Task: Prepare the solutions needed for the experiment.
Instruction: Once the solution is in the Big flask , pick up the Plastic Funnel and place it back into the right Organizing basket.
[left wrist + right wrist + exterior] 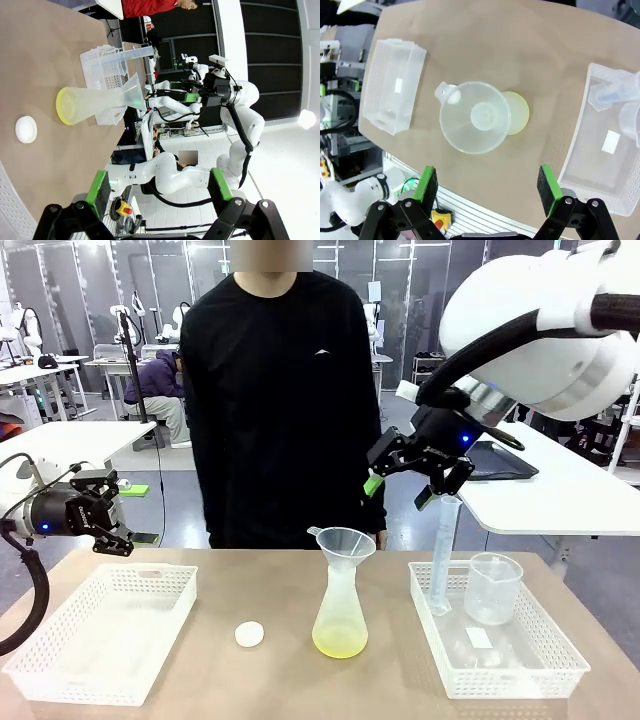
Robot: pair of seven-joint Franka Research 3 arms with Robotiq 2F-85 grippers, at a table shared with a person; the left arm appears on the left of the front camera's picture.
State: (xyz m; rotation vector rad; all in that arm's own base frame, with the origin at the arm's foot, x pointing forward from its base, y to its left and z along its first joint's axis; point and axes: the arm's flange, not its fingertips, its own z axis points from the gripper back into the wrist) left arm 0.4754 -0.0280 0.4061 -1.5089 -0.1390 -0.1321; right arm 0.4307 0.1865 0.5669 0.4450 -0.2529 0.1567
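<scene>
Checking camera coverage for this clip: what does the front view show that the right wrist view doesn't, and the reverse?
Front view adds the person standing at the far side, the open left tool, and the solution side-on as a shallow layer in the flask. Right wrist view adds a look straight down into the funnel and a white sticker inside the left basket. Both share the flask, funnel, solution, both baskets, plus the cylinder and beaker in the right basket.
</scene>
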